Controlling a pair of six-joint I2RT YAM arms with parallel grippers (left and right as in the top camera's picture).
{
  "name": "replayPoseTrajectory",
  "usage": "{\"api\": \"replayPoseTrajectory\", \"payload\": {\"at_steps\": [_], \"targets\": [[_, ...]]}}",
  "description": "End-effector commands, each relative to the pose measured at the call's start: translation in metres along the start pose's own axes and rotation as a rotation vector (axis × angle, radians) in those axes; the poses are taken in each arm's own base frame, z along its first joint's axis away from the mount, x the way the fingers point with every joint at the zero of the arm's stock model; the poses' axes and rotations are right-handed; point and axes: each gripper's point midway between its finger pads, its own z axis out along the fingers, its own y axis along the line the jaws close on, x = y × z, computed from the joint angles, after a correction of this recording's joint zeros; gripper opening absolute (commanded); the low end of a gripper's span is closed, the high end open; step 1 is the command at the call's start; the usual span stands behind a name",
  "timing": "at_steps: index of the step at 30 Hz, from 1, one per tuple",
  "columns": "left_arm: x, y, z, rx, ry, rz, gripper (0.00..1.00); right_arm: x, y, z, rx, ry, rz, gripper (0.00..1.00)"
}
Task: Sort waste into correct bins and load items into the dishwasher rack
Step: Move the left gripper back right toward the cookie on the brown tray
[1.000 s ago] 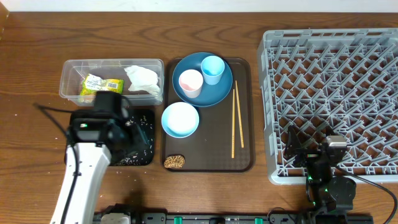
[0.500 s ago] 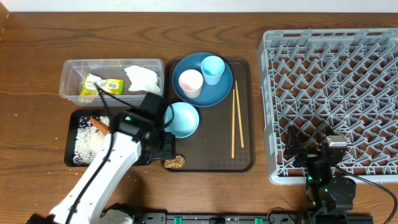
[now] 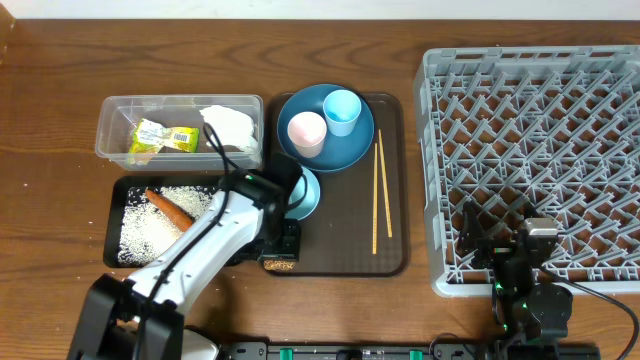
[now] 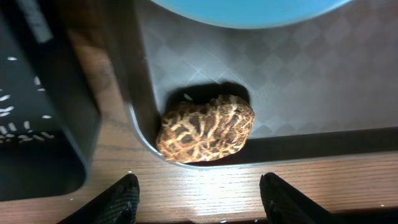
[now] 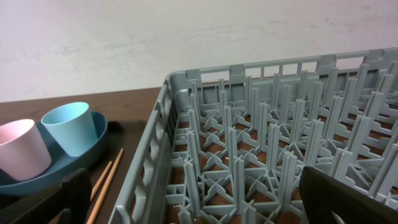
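Under me the dark wooden table (image 3: pixel 60 60) fills the overhead view, its grain running from 9 to 3 o'clock. A dark brown serving tray (image 3: pixel 340 250) lies flat near its middle. A pale wall (image 3: pixel 300 8) borders the table at 12 o'clock. In my left wrist view, the tray's rounded corner sits toward 7 o'clock on the wood.

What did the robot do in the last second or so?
The left gripper swung right from over the black tray to hover open above the brown biscuit piece, uncovering the carrot and rice. Nothing was grasped. The right gripper, plate and chopsticks stayed put.
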Motion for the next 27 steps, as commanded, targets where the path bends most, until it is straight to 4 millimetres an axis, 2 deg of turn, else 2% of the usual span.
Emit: {"api": "replayPoseTrajectory", "payload": {"at_steps": [1, 9, 18, 27], "targets": [[-0.001, -0.003, 0.004, -0.013, 0.013, 0.024, 0.64, 0.0, -0.001, 0.0, 0.003, 0.0, -0.007, 0.99], [0.002, 0.0, 0.02, -0.017, 0.022, 0.025, 0.68, 0.0, -0.001, 0.0, 0.003, 0.0, -0.007, 0.99], [-0.002, -0.001, 0.024, -0.01, 0.006, 0.027, 0.72, 0.0, -0.001, 0.0, 0.003, 0.0, -0.007, 0.99], [0.004, 0.004, 0.044, -0.01, 0.005, 0.027, 0.72, 0.0, -0.001, 0.0, 0.003, 0.0, -0.007, 0.99]]}}
